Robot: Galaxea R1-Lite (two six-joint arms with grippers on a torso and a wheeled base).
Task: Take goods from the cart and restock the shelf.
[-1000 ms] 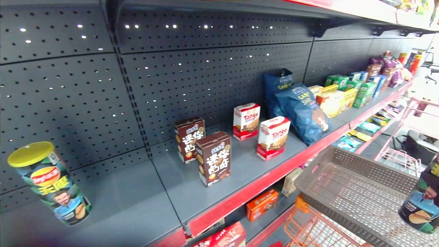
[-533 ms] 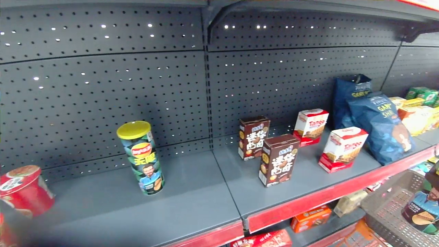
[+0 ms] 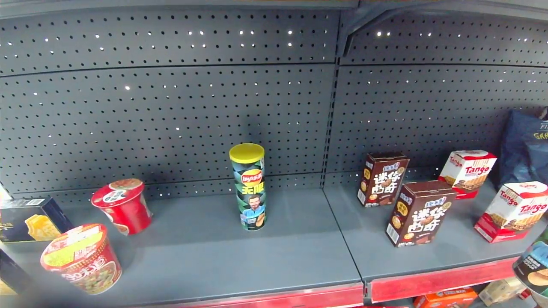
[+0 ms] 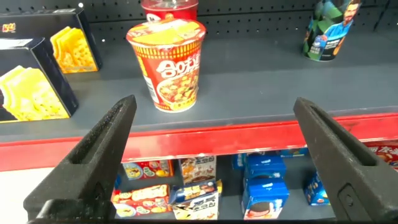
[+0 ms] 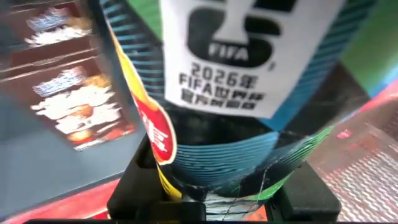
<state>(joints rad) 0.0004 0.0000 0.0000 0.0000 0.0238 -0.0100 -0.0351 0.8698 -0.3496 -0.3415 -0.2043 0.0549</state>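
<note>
The tall green and blue chip can [image 5: 249,93] is clamped in the right hand [image 5: 217,190], near the grey metal shelf [image 3: 257,256], at its right. The left hand [image 4: 211,155] is spread, empty. Next, I think: stand it beside the yellow-lidded can [image 3: 252,188].

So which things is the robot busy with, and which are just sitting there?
Busy with: right gripper, held chips can, grey shelf.

Just sitting: noodle cups, standing chips can, brown boxes, red-and-white boxes, open left gripper.
</note>
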